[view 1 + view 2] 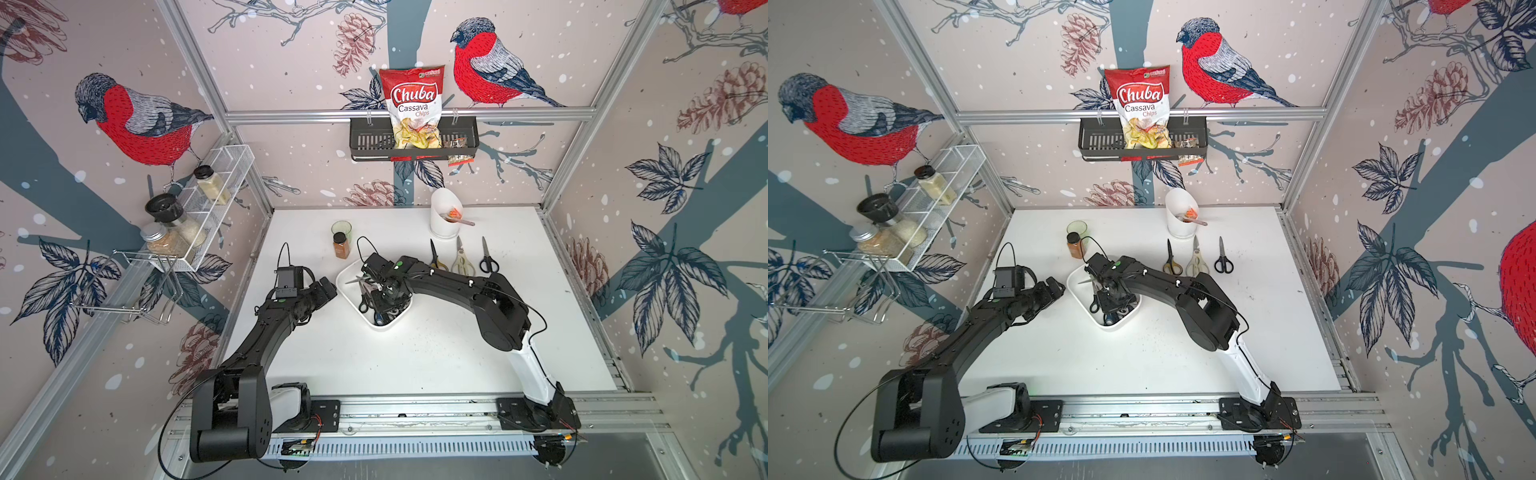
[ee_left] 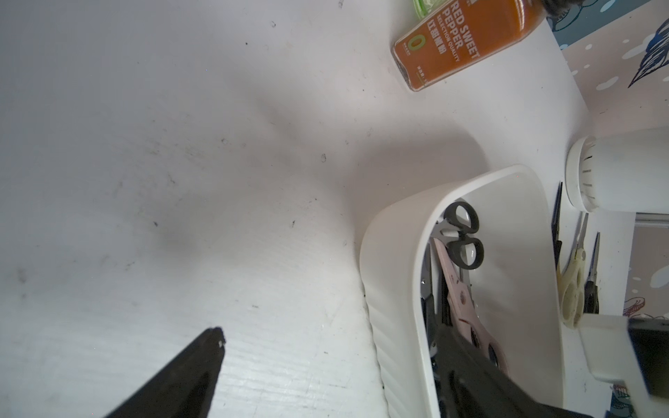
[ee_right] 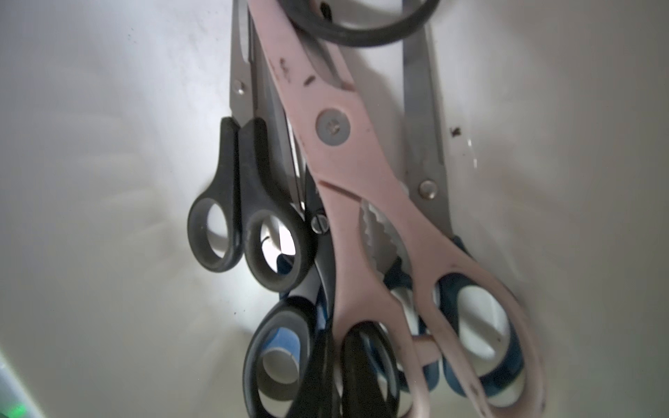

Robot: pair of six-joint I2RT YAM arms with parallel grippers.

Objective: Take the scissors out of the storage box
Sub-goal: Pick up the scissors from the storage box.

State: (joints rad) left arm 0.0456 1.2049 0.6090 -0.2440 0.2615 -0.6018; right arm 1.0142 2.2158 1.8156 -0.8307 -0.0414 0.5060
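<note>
The white storage box [image 1: 388,326] [image 1: 1117,326] lies mid-table and holds several scissors. My right gripper [image 1: 384,301] [image 3: 342,336] reaches down into it. In the right wrist view it is shut on a handle loop of the pinkish-beige scissors [image 3: 347,155], with one finger inside the loop. Black-handled scissors [image 3: 249,217] and dark blue ones [image 3: 481,325] lie under and beside them. My left gripper [image 1: 328,289] [image 2: 331,333] is open at the box's left wall [image 2: 391,289]. Three more scissors [image 1: 461,259] lie on the table, right of the box.
An orange spice bottle [image 1: 341,246] and a green glass [image 1: 341,228] stand just behind the box. A tall white holder [image 1: 445,218] stands at the back. A black basket [image 1: 370,143] with a chips bag hangs on the rear wall, a wire rack [image 1: 216,199] on the left.
</note>
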